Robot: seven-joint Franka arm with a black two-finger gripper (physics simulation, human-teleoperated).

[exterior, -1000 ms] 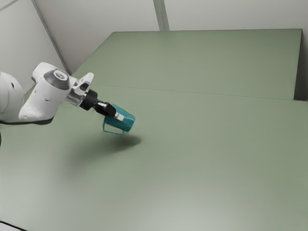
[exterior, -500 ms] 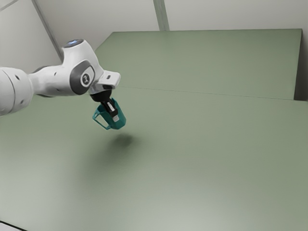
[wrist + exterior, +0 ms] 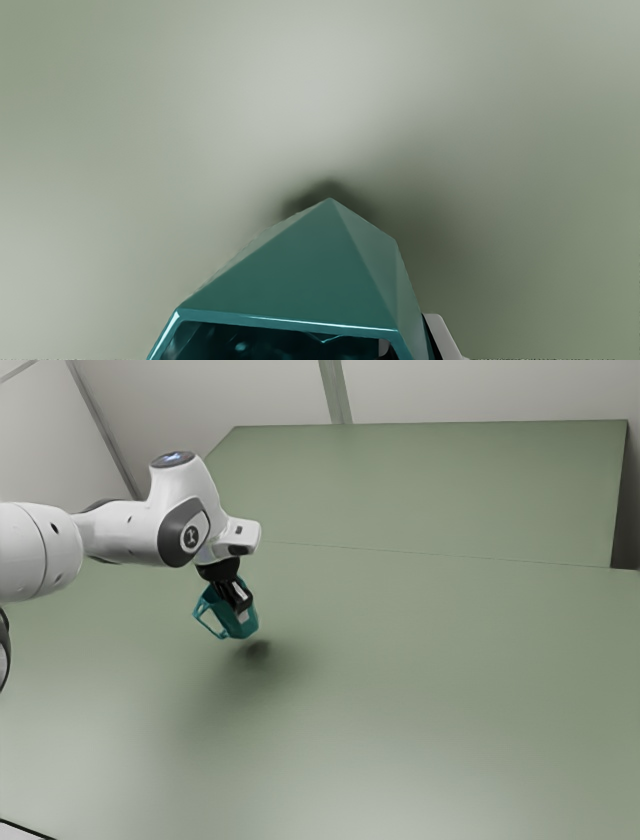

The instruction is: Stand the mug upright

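Observation:
The teal mug (image 3: 230,625) hangs above the table, tilted, with its handle toward the exterior view's left and its dark shadow beneath it. My gripper (image 3: 241,612) points down at the mug and is shut on its wall. In the wrist view the mug (image 3: 320,280) shows a faceted side and part of its open mouth. There my gripper (image 3: 407,346) pinches the wall, one light fingertip outside it and the other just visible inside the mouth. The mug's base is hidden from the wrist view.
The green table (image 3: 430,680) stretches away toward the exterior view's right, with a thin seam across it. Pale walls (image 3: 480,390) stand behind its far edge. The arm comes in from the exterior view's left.
My hand has swung from a slanted pose to pointing steeply down, turning the mug with it. Over the last half second the mug has sunk slightly and its tilt has lessened a little.

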